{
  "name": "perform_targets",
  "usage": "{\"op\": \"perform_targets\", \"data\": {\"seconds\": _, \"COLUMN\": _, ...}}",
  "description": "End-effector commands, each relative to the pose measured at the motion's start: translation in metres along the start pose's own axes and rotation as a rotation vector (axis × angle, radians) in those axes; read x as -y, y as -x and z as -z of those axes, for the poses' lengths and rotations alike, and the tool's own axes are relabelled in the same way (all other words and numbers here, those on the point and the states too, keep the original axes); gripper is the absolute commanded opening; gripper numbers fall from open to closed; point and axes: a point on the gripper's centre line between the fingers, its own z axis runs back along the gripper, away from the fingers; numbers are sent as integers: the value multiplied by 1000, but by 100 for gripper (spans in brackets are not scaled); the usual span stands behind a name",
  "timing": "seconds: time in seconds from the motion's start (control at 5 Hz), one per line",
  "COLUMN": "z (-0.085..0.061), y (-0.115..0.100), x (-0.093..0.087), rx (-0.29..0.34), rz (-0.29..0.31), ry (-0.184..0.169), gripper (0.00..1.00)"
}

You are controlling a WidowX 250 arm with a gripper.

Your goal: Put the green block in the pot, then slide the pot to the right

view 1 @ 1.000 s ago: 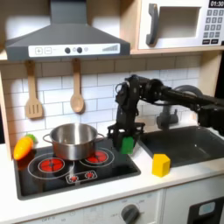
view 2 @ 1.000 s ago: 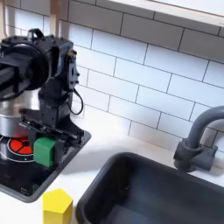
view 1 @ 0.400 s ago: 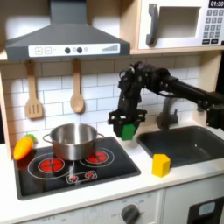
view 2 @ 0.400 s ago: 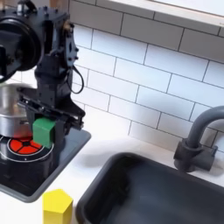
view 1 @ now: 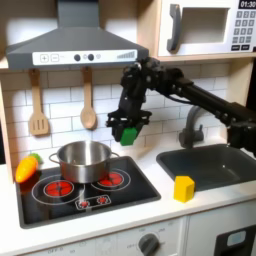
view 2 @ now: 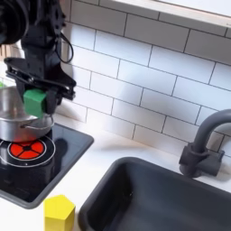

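Observation:
My gripper (view 1: 128,131) (view 2: 36,97) is shut on the green block (view 1: 129,134) (view 2: 35,99) and holds it in the air above the stove's right side. The steel pot (view 1: 82,160) stands at the back of the stove, between the two burners, lower and to the first exterior view's left of the block. In the second exterior view the pot (view 2: 11,106) shows at the left edge, partly behind the gripper. The black arm reaches in from the first exterior view's right.
A yellow five-sided block stands on the counter between the stove (view 1: 85,193) and the sink (view 1: 212,165). An orange carrot (view 1: 27,168) lies at the stove's left edge. A grey faucet (view 2: 200,149) rises behind the sink. Wooden utensils (view 1: 88,105) hang on the tile wall.
The gripper has lifted the green block from the counter by the stove's right edge and carried it up and to the first exterior view's left, toward the pot.

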Motion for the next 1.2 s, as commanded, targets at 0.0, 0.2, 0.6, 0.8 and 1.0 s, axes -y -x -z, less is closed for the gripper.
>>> {"op": "perform_targets", "data": {"seconds": 0.0, "z": 4, "y": -19, "x": -32, "rx": 32, "rz": -20, "ry": -47, "gripper": 0}}
{"op": "perform_targets", "data": {"seconds": 0.2, "z": 10, "y": -18, "x": -43, "rx": 59, "rz": 18, "ry": -96, "gripper": 0}}
{"op": "perform_targets", "data": {"seconds": 0.6, "z": 31, "y": -25, "x": -59, "rx": 122, "rz": 105, "ry": -109, "gripper": 0}}
{"op": "perform_targets", "data": {"seconds": 0.8, "z": 33, "y": -31, "x": -63, "rx": 144, "rz": 113, "ry": -103, "gripper": 0}}
{"op": "perform_targets", "data": {"seconds": 1.0, "z": 36, "y": -34, "x": -55, "rx": 146, "rz": 133, "ry": -82, "gripper": 0}}
